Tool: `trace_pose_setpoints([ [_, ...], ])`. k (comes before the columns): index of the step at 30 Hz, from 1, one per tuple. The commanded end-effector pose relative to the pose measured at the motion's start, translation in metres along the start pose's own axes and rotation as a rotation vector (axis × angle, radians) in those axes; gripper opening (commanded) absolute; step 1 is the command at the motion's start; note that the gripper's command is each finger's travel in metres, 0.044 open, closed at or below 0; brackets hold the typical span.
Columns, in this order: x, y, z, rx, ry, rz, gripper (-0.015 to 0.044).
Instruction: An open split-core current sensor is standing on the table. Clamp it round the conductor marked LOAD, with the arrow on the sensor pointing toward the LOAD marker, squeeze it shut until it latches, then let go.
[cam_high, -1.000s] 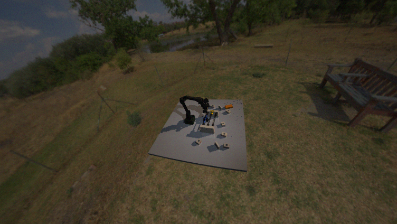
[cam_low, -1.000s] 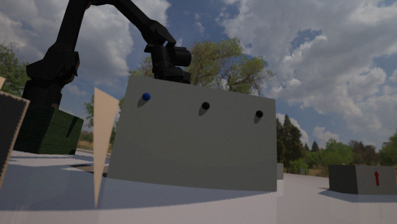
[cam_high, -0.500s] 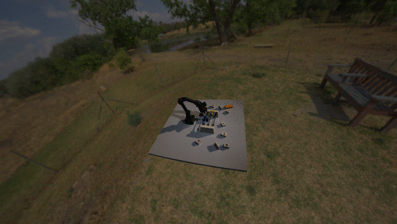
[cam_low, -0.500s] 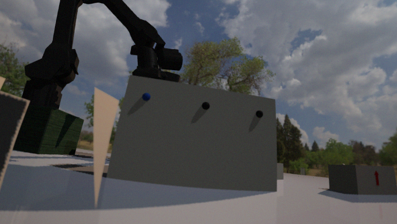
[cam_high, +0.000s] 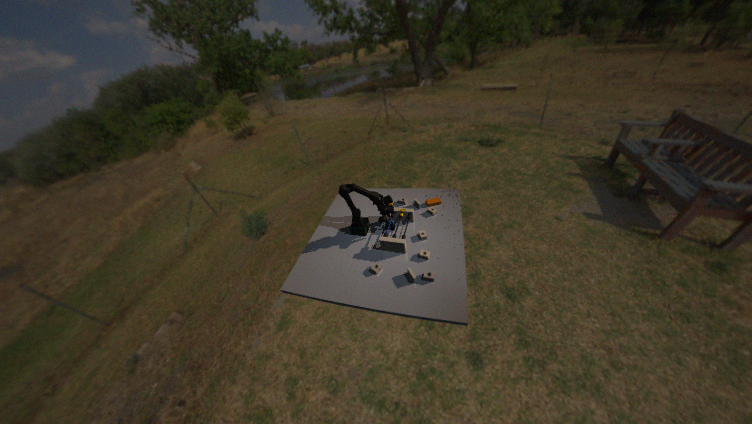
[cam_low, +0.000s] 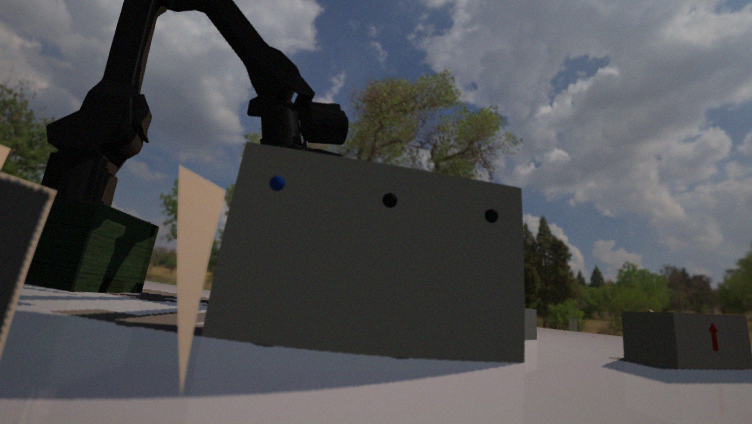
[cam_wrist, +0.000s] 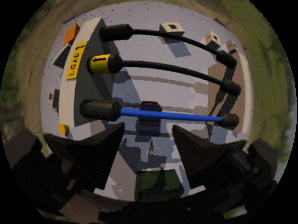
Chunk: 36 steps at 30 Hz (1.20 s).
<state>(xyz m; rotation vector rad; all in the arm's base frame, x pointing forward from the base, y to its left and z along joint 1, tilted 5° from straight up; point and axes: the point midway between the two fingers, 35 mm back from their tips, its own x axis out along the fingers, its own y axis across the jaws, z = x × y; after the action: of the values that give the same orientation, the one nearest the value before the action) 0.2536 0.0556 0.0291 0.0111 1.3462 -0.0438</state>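
My gripper (cam_wrist: 149, 127) is open, pointing down near the blue conductor (cam_wrist: 170, 116) with nothing between the fingers. In the exterior view the fingers are hidden behind the end board (cam_low: 368, 273). A dark block (cam_wrist: 150, 121) with a small red mark shows beyond the fingertips, below the blue conductor; it looks like the sensor, but its jaws and arrow cannot be made out. The middle black conductor (cam_wrist: 165, 68) has a yellow sleeve (cam_wrist: 102, 64) with an arrow at its left end. The yellow LOAD label (cam_wrist: 76, 61) lies on the left board's top. Another black conductor (cam_wrist: 187, 39) runs beyond it.
The conductors span two upright boards; the unlabelled one (cam_high: 392, 245) (cam_wrist: 216, 102) is at the right in the wrist view. Several small pale blocks (cam_high: 424, 254) (cam_wrist: 172, 29) stand around the rack. An orange block (cam_high: 433, 201) (cam_wrist: 71, 34) lies beyond the labelled end. A grey block (cam_low: 695, 344) bears a red arrow.
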Motion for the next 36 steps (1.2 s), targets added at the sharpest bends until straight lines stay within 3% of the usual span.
trace_pose_setpoints([
  [1, 0.011, -0.002, -0.005, -0.003, 0.017, -0.009, 0.0327],
  [30, 0.036, -0.003, -0.007, -0.003, 0.016, -0.01, 0.0327],
  [36, 0.033, -0.003, -0.004, -0.001, 0.002, -0.011, 0.0169],
])
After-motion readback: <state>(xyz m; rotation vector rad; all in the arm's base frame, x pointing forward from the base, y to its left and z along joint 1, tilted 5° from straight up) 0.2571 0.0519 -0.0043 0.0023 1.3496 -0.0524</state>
